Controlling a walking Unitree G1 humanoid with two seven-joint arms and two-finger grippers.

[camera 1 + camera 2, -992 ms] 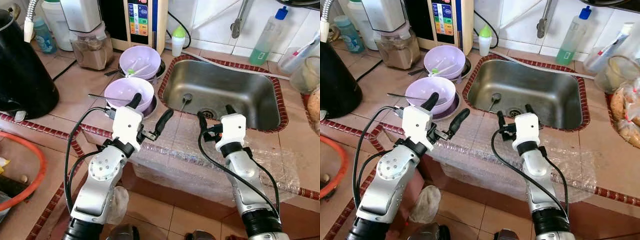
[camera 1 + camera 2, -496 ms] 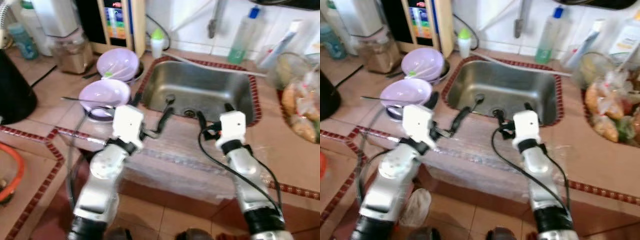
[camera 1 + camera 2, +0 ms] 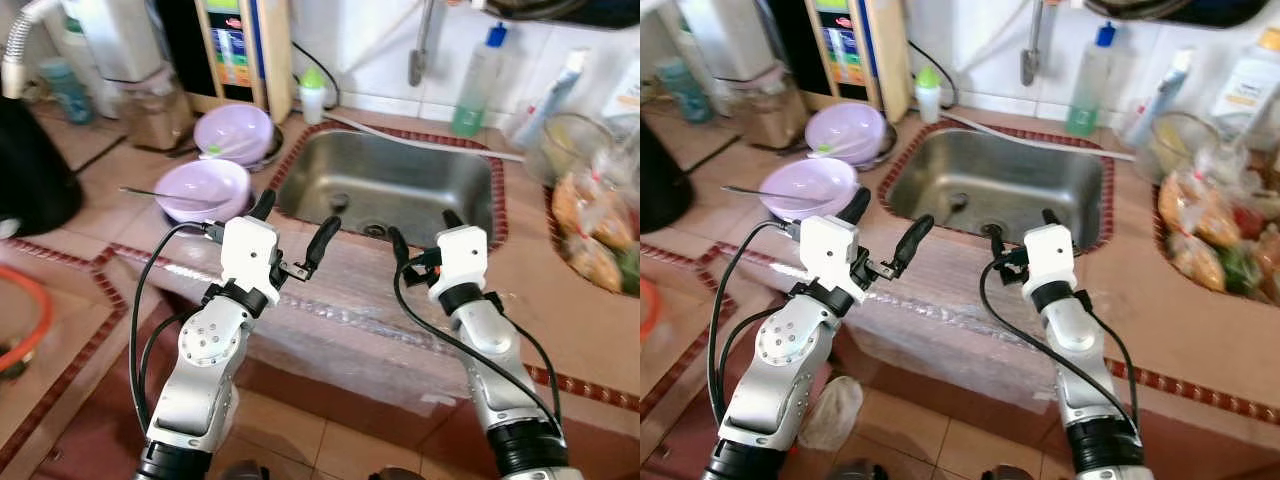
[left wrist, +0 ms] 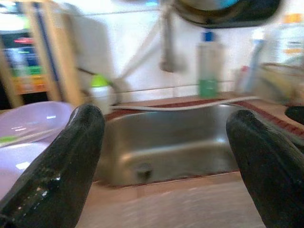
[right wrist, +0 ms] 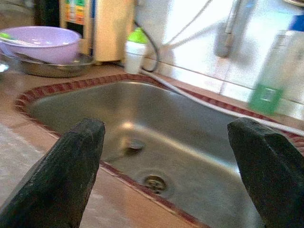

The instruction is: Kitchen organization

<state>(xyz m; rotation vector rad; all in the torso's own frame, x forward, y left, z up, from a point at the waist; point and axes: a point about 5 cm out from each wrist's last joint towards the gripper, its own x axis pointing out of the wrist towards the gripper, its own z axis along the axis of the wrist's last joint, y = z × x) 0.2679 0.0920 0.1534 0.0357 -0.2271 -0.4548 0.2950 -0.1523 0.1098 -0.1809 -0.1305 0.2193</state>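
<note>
With both the left tool (image 3: 292, 222) and right tool (image 3: 421, 238) spread and empty at the tabletop's (image 3: 150, 160) front edge, the bowls (image 3: 203, 189) probably suit a slow, level left-side reach.

Looking along two black fingers (image 5: 61, 180) spread wide apart, with nothing between them, toward a stainless steel sink (image 5: 190, 137) edged with red tile and a drain (image 5: 154, 182) at its bottom. Beyond its far rim: a lilac bowl (image 5: 40, 42) in a metal dish, a small white bottle with a green cap (image 5: 136, 52), and a blurred clear bottle with a green label (image 5: 270, 76) by the white tiled wall.
</note>
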